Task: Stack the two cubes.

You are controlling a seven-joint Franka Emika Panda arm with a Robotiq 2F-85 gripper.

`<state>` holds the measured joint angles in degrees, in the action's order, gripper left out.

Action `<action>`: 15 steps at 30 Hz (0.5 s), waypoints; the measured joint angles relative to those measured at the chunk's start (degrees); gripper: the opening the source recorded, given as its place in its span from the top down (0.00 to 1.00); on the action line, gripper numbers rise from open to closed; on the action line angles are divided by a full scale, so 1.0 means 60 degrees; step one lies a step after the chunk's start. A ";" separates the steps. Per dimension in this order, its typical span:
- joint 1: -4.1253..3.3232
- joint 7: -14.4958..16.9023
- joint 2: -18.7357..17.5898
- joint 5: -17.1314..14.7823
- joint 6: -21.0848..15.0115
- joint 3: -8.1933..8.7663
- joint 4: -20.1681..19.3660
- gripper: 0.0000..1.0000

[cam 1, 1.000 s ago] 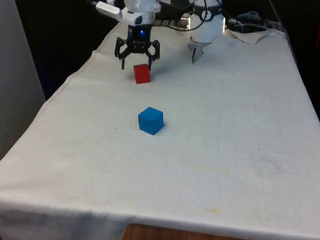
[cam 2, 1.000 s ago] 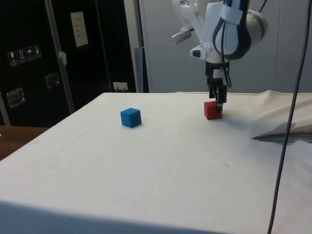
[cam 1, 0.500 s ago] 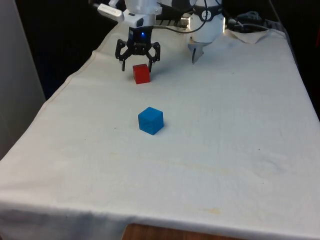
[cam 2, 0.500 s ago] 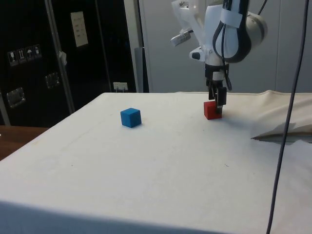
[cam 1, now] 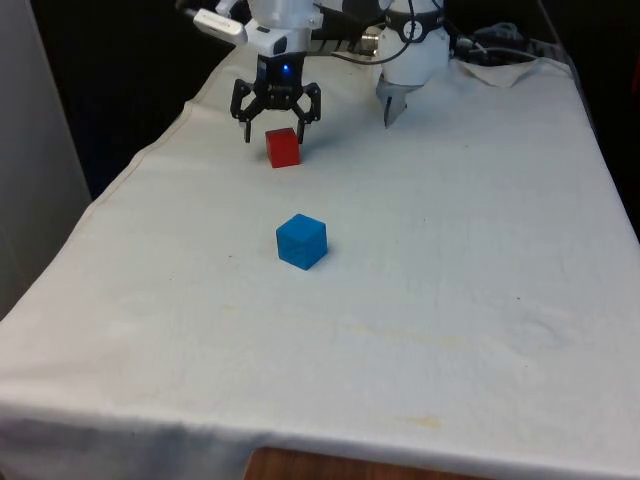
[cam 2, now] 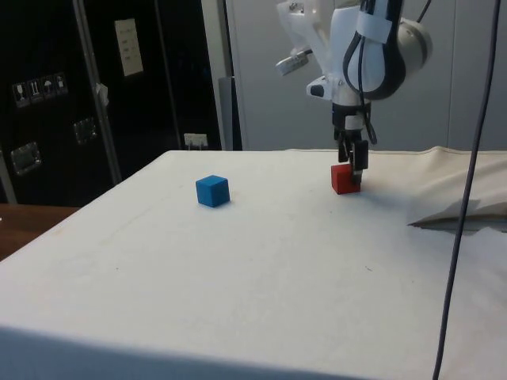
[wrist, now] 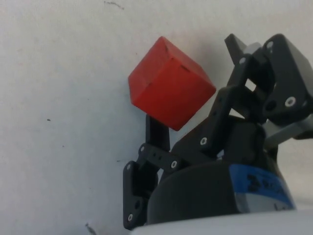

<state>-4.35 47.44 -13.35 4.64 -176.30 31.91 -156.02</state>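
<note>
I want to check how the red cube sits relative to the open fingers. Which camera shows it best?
The wrist view: the red cube shows large and close between the spread fingers of the tool. In the front view the cube sits small on the cloth beneath the tool. From the side, a finger partly covers the cube.

The table (cam 1: 480,300) was covered by a white cloth (cam 2: 261,277). A red cube (cam 1: 283,147) lay on it just below the spread jaws; a blue cube (cam 1: 301,241) rested well apart from them.
</note>
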 measured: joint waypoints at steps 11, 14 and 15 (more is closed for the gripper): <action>0.0010 0.0143 0.0000 0.0000 0.0306 -0.0019 0.0153 0.00; 0.0010 0.0162 0.0000 0.0000 0.0353 -0.0029 0.0191 0.00; 0.0010 0.0162 0.0000 0.0000 0.0382 -0.0029 0.0201 0.00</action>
<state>-4.30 48.41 -13.35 4.64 -174.01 31.74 -154.81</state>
